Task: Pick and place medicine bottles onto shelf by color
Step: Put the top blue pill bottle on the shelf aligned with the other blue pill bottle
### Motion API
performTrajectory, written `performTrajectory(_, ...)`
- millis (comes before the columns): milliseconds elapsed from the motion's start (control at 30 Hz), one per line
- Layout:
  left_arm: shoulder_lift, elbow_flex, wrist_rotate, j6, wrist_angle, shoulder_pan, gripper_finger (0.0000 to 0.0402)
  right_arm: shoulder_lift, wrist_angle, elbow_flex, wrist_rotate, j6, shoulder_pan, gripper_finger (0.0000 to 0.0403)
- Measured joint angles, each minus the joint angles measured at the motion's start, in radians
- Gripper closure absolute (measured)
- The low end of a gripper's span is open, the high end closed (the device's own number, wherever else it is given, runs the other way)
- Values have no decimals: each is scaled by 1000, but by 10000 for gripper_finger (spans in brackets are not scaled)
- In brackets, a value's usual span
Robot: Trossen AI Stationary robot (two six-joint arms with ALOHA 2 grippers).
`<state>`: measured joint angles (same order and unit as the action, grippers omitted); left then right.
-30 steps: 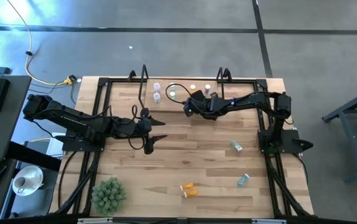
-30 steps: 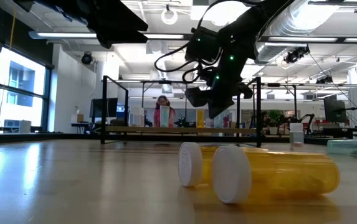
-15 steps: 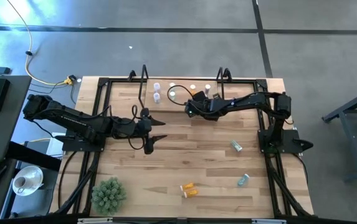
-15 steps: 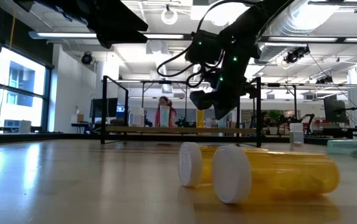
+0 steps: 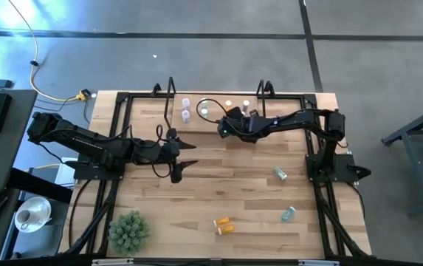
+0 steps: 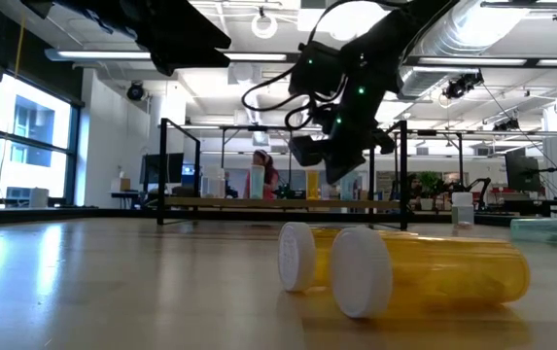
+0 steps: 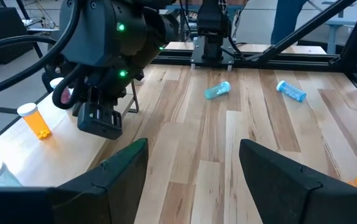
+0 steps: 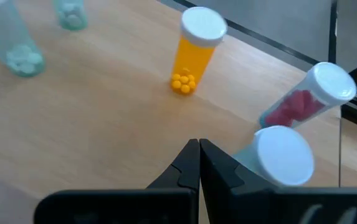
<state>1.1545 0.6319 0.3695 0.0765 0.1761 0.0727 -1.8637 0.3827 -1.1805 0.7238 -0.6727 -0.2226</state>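
The right gripper point(image 8: 198, 163) – fingers pressed together, holding nothing – sits close to a red-pill bottle point(image 8: 307, 99) at its two o'clock, and one bump might tip it off the shelf point(image 8: 103, 124).

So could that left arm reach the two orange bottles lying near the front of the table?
Probably yes: the left gripper hangs open mid-table, and bare wood lies between it and the orange bottles.

right tool point(image 8: 198, 163) closed, upright orange bottle point(image 8: 194, 50) ahead, two capped bottles point(image 8: 303, 118) crowding one side, bare shelf point(image 8: 103, 124) between
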Motion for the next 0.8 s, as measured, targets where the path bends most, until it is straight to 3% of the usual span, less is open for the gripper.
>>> performTrajectory(800, 0, 0, 0, 0, 0, 0, 161, 0, 119, 0, 34, -36, -13, 403)
